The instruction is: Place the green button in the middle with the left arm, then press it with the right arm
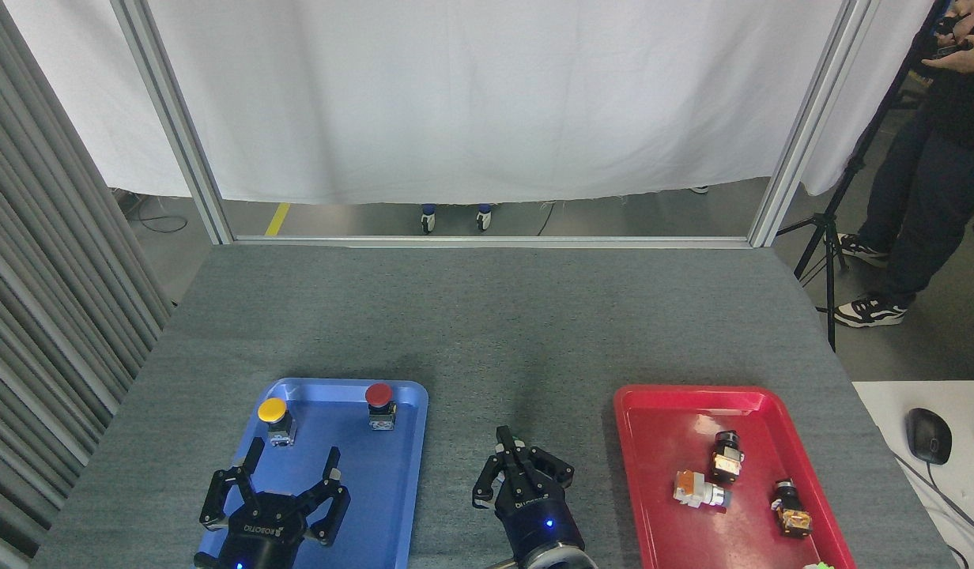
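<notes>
Your right gripper (509, 468), fingers pressed together, sits between the trays directly over and hiding the green button on the grey tabletop (487, 332); left gripper (285, 474) spread at 9 o'clock, well apart.

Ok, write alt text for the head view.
The right gripper, fingers closed, hovers above grey tabletop between the blue tray and red tray, hiding any button beneath. The left gripper hovers open over the blue tray.

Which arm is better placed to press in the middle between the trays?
Right. The right gripper, fingers together, is over the table between the blue tray and red tray; the left gripper hangs open over the blue one.
</notes>
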